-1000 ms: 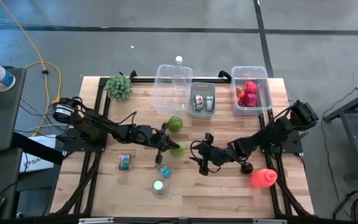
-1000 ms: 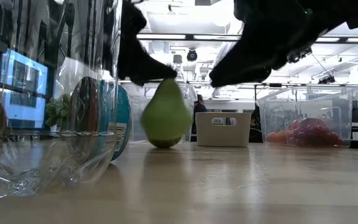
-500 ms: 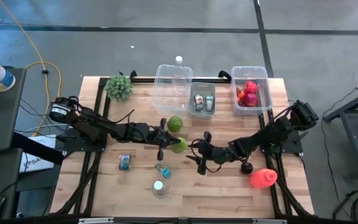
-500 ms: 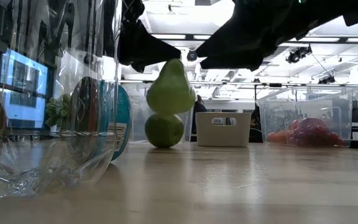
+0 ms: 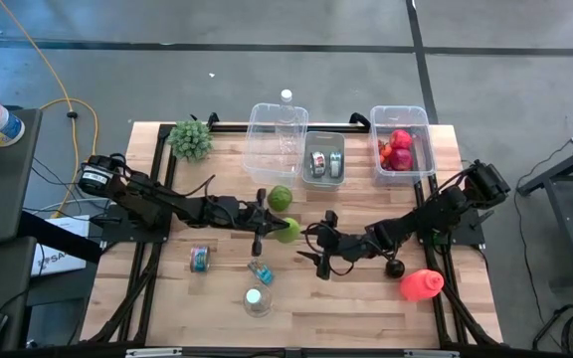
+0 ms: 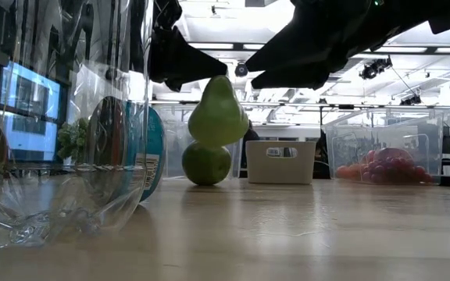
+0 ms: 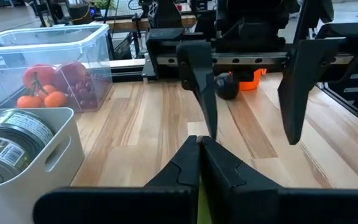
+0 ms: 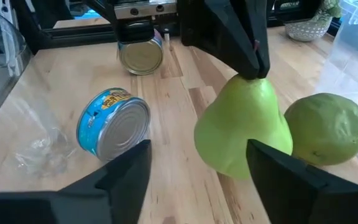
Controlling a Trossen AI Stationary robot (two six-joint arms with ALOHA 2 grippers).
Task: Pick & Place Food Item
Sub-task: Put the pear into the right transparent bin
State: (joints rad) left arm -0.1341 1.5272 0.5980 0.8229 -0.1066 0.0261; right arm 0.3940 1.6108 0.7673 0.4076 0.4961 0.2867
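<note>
The pear (image 6: 218, 111) hangs clear of the tabletop, near the table's middle, pinched at its narrow top by my left claw (image 5: 260, 225), whose fingers are closed on it. That high grip leaves the fat belly free, which I judge is deliberate: it gives my other claw something to take. A green round fruit (image 6: 206, 162) sits on the wood just behind the pear, at about 12 o'clock from it in the overhead view.

My right claw (image 5: 323, 247) waits at 3 o'clock of the pear, fingers spread and facing it; from its own wrist camera the pear sits off to the right, beyond the right-hand finger, and I see no contact yet. This looks to me like a handover in mid-air.

Further out, at 7 o'clock, a blue-labelled can (image 8: 113, 127) lies on its side. Along the far edge, around 1 to 2 o'clock, stand the small tub of cans (image 5: 323, 159) and the clear bin of red fruit (image 5: 401, 147), the likely home for the pear.
</note>
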